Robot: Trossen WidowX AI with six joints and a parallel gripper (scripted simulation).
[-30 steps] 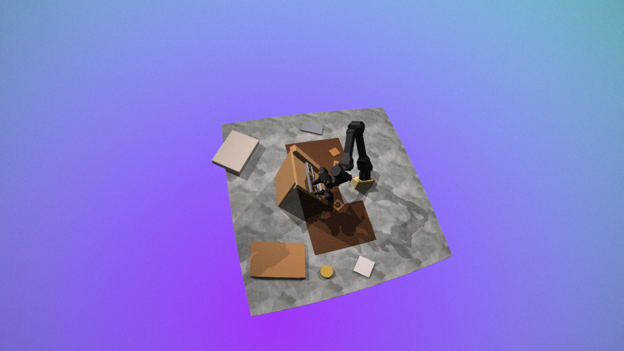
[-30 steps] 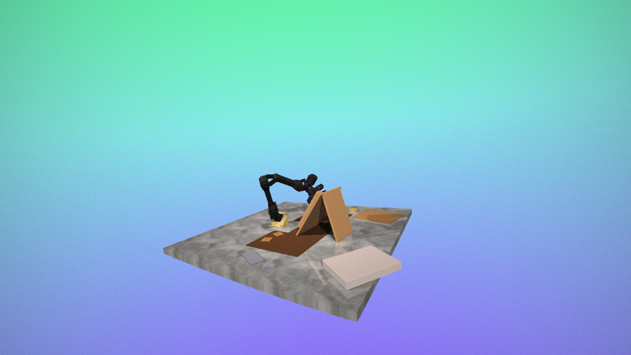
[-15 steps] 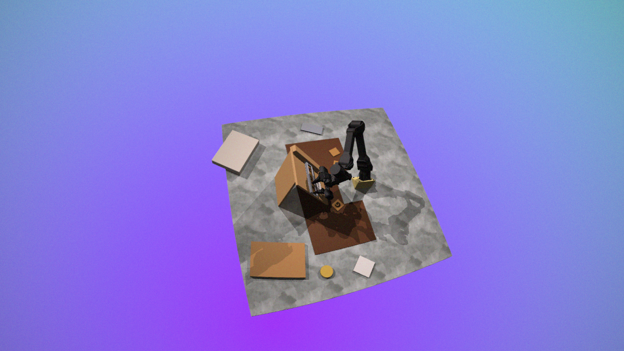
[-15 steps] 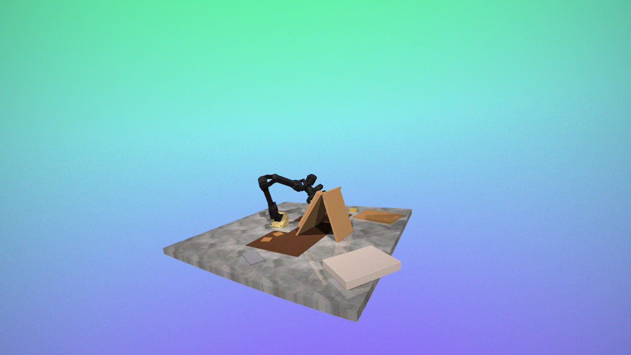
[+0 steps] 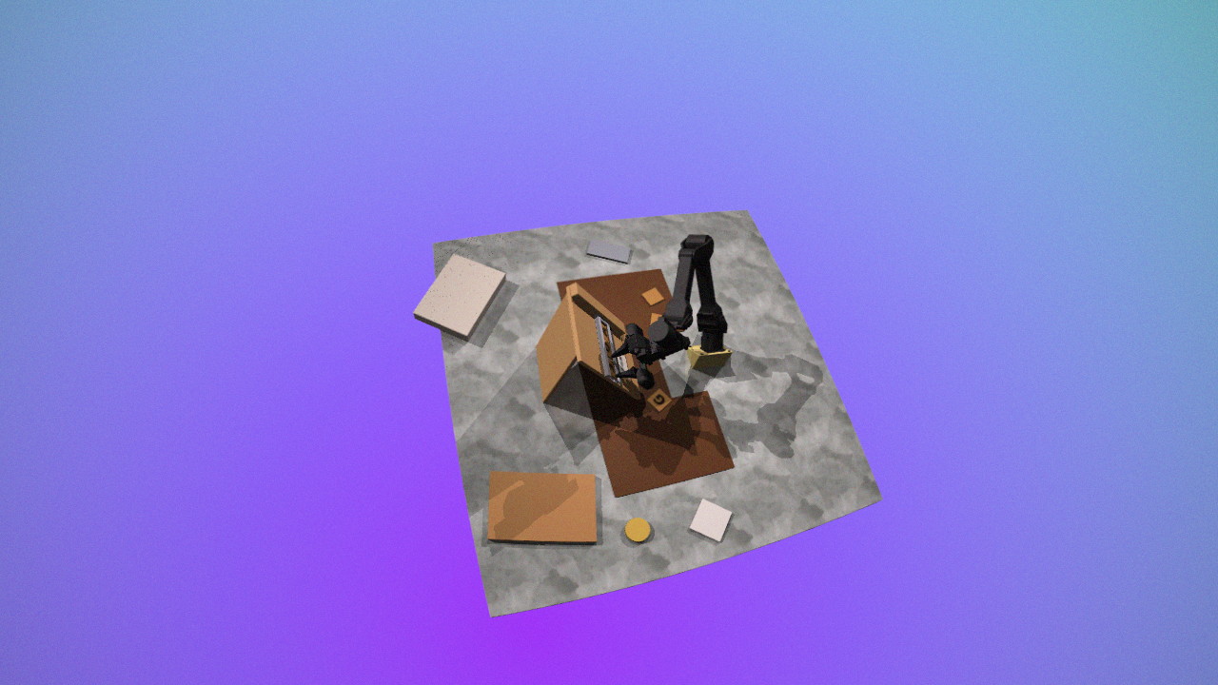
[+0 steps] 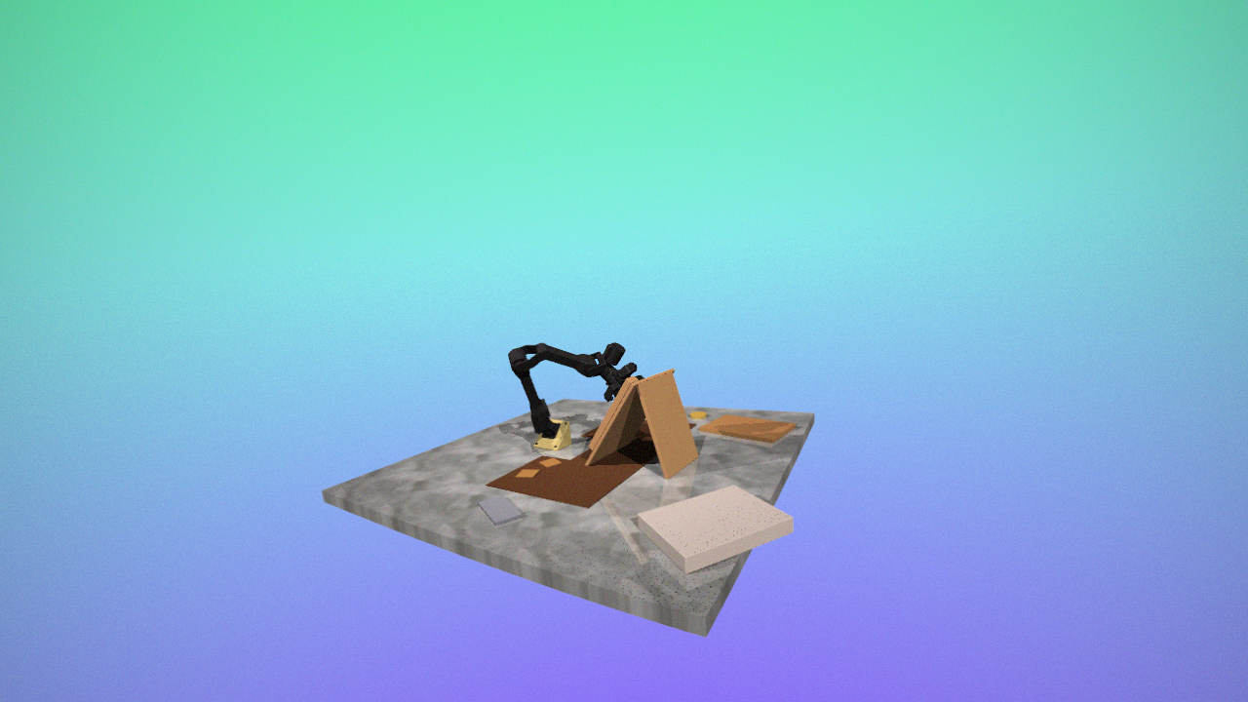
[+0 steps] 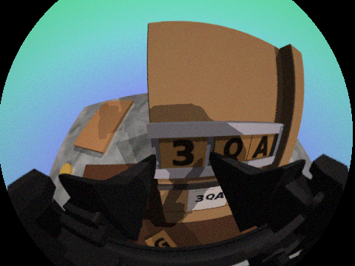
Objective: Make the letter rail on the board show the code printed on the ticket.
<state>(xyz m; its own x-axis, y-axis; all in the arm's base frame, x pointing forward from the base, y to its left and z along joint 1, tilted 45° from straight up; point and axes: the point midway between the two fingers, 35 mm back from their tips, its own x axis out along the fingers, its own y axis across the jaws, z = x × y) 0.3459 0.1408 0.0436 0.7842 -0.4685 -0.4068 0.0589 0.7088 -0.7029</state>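
top view: arm (image 5: pixel 681 293) (image 6: pixel 532 392) reaches in from the right, gripper (image 5: pixel 617 363) (image 6: pixel 635 378) (image 7: pixel 183 157) at the rail (image 5: pixel 602 327) (image 7: pixel 185 129) on the sloped board (image 5: pixel 558 349) (image 6: pixel 667 418) (image 7: pixel 207 74). g tile (image 5: pixel 658 400) (image 7: pixel 161 240) lies on the mat (image 5: pixel 706 434) (image 6: pixel 575 488) (image 7: pixel 103 170), near side of the gripper; two more tiles lie toward the far end. their letters can't be read. exterior view: board stands upright as a tent on the counter (image 5: pixel 527 434) (image 6: pixel 418 488); it hides the rail and most of the fingertips, so no help on grip from here. wrist view: 3 tile (image 7: pixel 183 152) sits in the rail at the left, q tile (image 7: pixel 233 148) and a tile (image 7: pixel 260 146) together at the right, a gap between 3 and q. ticket (image 7: pixel 207 198) shows 3qa; a finger covers its right part, so any further character can't be told. fingers stand apart on either side of the 3, let go of it, with nothing clenched. order looks right so far; judged step is seating the 3. to do it well: back the fingers straight off the board face, wide enough not to drag the tile, then set a fingertip on its left edge and push right along the rail, level and slow, until it meets the q. pressing into the slope could shift the board. g looks like a spare, best left alone.
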